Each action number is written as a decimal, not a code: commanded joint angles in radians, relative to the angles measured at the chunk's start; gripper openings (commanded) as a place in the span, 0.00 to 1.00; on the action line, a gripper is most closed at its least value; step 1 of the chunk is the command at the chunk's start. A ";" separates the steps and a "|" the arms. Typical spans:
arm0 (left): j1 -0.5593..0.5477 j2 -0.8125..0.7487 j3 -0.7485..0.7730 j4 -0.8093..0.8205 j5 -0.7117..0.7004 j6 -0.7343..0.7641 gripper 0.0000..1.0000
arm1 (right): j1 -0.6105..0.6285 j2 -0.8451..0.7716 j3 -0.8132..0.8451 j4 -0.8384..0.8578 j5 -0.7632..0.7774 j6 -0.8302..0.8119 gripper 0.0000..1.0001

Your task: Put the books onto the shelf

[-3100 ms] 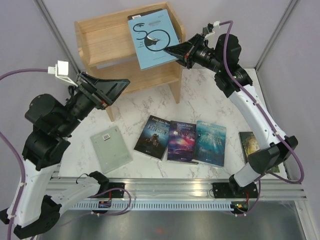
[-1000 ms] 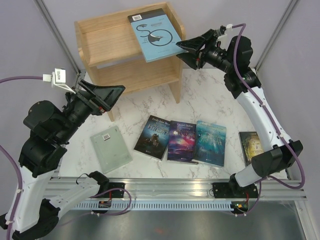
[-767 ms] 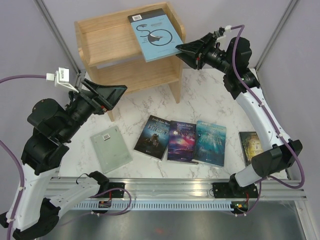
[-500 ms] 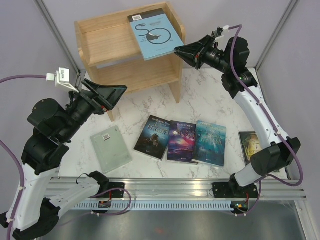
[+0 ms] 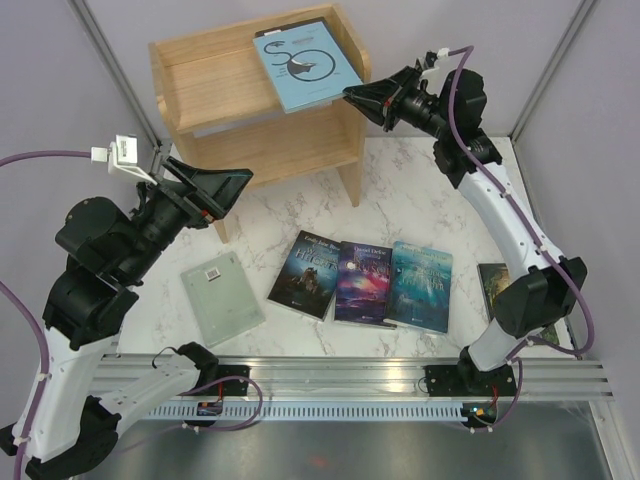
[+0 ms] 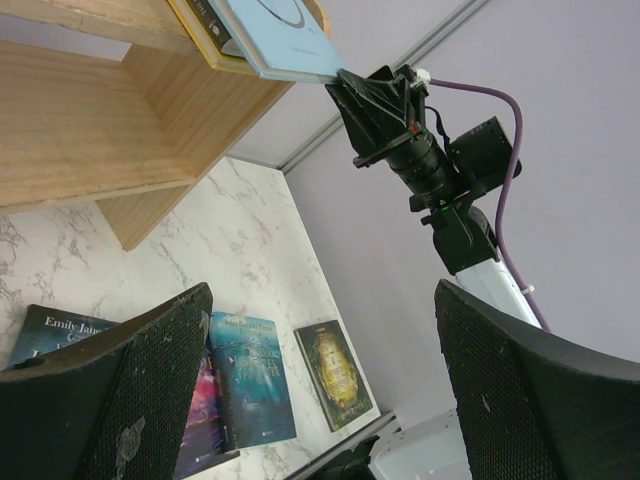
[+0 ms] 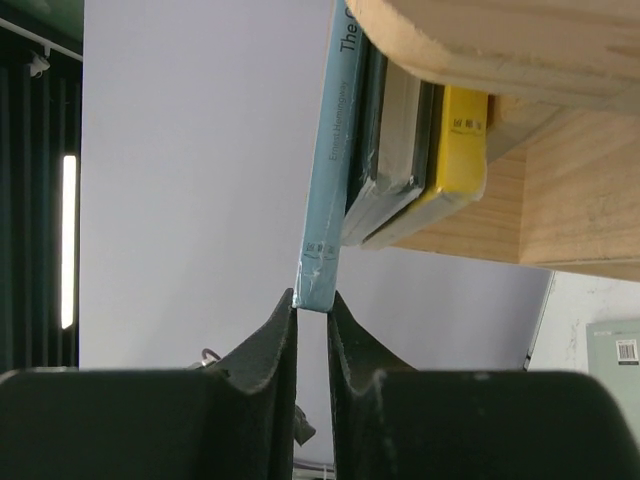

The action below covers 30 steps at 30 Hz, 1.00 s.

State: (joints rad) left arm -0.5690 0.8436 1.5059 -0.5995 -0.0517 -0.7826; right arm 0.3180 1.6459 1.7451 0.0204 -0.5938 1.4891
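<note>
Your right tool (image 5: 350,94) is clamped on the corner of the light blue book (image 5: 305,62) on the shelf (image 5: 200,75) top, book running toward 11 o'clock; left tool (image 5: 238,188) gapes, well apart

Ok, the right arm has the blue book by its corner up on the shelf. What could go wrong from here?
1. The right gripper pinches only the corner of the light blue book, so the book could twist or slip out of the grip.
2. The stack overhangs the edge of the shelf. Dragging the top book outward may pull the yellow book and the ones between them off the edge.
</note>
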 commanded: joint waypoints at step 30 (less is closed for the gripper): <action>-0.003 0.026 0.043 -0.040 -0.065 0.068 0.94 | 0.032 0.160 0.152 0.081 0.058 0.011 0.03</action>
State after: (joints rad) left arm -0.5690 0.8761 1.5417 -0.6495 -0.0891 -0.7387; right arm 0.3473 1.7836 1.8664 0.0772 -0.5495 1.5070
